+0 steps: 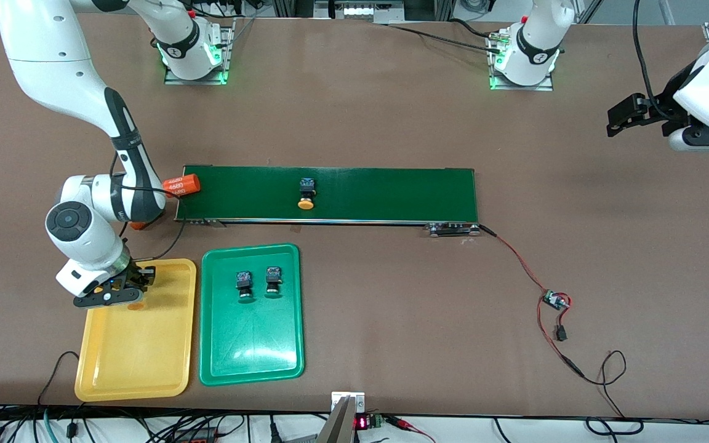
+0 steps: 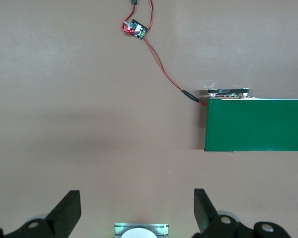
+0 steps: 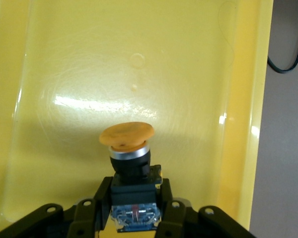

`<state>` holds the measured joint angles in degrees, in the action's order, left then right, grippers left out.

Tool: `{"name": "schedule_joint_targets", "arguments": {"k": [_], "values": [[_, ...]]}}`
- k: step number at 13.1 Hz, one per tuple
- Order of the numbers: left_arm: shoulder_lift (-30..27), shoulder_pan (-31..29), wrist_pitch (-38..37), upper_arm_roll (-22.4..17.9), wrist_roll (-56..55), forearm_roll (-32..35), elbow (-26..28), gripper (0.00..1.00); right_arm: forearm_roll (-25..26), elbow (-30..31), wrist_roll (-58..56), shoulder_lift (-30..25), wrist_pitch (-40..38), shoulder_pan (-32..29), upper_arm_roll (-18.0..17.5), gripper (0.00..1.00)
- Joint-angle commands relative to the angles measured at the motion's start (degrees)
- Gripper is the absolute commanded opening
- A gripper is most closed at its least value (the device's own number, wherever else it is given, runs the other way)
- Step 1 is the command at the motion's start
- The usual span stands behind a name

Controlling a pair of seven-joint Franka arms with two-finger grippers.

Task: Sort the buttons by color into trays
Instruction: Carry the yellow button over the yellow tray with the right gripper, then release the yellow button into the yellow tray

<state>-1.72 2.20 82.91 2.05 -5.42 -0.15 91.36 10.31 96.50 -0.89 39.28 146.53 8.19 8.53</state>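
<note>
Read the front view as a clock face with twelve toward the arms' bases. The right gripper [image 1: 138, 278] hangs low over the twelve o'clock end of the yellow tray [image 1: 139, 357]. Its jaws are drawn in narrow on the black body of a yellow-capped button [image 3: 126, 136], one finger on each flank. The cap points out over the tray floor. Whether the button's underside touches that floor I cannot quite tell from the wrist view. The green tray [image 1: 250, 351] lies just beside the yellow one, at its three o'clock. Two buttons [image 1: 244, 286] sit side by side in its twelve o'clock half, near each other but apart. Their caps are hard to make out against the green. At twelve o'clock from both trays runs the dark-green conveyor belt [image 1: 391, 191]. A second yellow-capped button [image 1: 306, 194] lies on it, cap toward six. An orange cylinder [image 1: 181, 184] sits at the belt's nine o'clock end. The left gripper [image 1: 616, 120] waits, jaws spread wide and holding nothing, over bare table at three o'clock from the belt. A small circuit board [image 1: 556, 300] on red wire lies at about four o'clock from the belt's end.
</note>
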Motion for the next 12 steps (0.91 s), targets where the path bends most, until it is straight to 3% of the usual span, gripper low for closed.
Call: {"name": "schedule_joint_targets", "arguments": {"k": [1,3,6,12], "values": [[0.9,0.0,-1.5,0.0,0.9,-0.3,-2.1,1.00,0.8,-0.9,-0.4,-0.3,-0.1,-0.1,-0.3,0.79],[0.9,-0.1,-1.5,0.0,0.9,-0.3,-2.0,1.00,0.8,-0.5,-0.3,-0.7,-0.4,-0.1,-0.3,0.95],[0.9,-0.1,-1.5,0.0,0.9,-0.3,-2.1,1.00,0.2,3.2,1.2,-4.5,-2.1,0.3,-0.9,0.98],[0.9,-0.1,-1.5,0.0,0.9,-0.3,-2.1,1.00,-1.3,14.8,21.2,-17.9,-13.4,0.4,-12.4,1.00]]}}
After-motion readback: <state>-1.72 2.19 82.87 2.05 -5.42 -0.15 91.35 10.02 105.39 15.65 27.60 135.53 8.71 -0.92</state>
